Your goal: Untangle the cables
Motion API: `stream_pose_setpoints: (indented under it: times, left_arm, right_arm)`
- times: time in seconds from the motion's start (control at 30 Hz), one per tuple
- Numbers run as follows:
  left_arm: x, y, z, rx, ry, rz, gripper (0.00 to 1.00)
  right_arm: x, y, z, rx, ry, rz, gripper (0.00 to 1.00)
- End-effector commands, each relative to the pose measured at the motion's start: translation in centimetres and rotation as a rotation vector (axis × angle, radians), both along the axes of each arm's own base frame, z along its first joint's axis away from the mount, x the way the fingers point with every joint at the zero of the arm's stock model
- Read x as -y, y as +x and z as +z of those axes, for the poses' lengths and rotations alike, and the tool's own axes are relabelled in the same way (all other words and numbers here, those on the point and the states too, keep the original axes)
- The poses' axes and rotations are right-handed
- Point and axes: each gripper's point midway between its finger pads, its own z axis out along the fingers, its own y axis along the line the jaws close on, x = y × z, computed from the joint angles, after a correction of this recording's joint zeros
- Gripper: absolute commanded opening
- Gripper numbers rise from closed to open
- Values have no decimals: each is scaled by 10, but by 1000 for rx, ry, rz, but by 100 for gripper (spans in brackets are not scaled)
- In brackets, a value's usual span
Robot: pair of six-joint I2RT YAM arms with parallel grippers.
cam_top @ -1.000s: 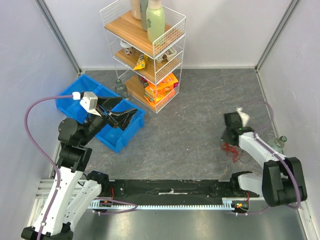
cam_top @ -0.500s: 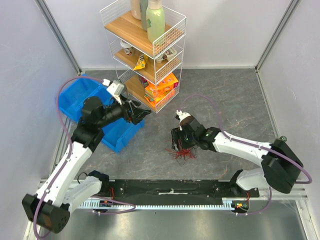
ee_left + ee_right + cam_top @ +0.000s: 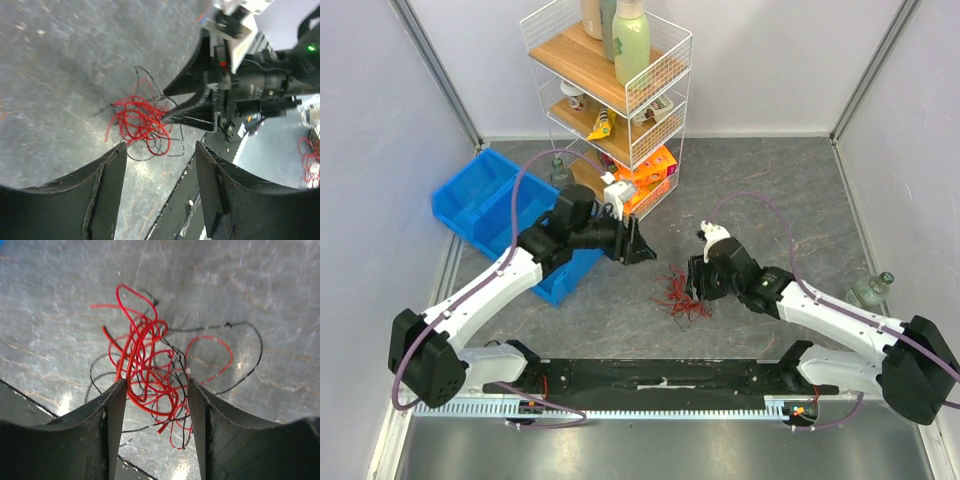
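Cables — where do they lie right now?

On the grey table, a loose knot of red and black wire between the two arms, nearer the right one.

And the claws?

The right gripper is spread wide with the red loops showing between its fingers, and nothing is pinched that I can see. The left gripper is spread too, empty, short of the tangle and aimed at it.

So how would you do the grab?

I'd have the right close on one outer red loop only, not the thick middle, and pin it. Then the left takes a black strand at the far edge — pull apart slowly and low, and let go if the knot tightens.
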Motion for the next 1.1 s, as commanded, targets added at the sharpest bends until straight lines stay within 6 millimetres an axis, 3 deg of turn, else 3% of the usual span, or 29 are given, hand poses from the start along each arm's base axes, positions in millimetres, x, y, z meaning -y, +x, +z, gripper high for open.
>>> stream_pose_setpoints:
  times: [0.0,0.1,0.2,0.47,0.73,1.07]
  left_arm:
    - [20,-15,1,30,52,-60,63]
    - [30,-31,-4,-27,39,-75,59]
    - [44,-53,-10,-95,-65,-70,54]
    - [68,-91,-43,2,-111,5,54]
    - [90,-98,-61,-67,-63,-21,71]
    - [103,-81,-75,-192,-75,113,61]
  right_arm:
    - [-14,-16,-7,-43,106,59,59]
    - [-10,-17,-10,-48,101,32,61]
    - [-3,-16,-1,-12,105,10,63]
    - [1,-22,14,25,150,19,66]
    - [16,-23,14,38,147,-60,65]
    - [36,-24,24,77,150,-145,68]
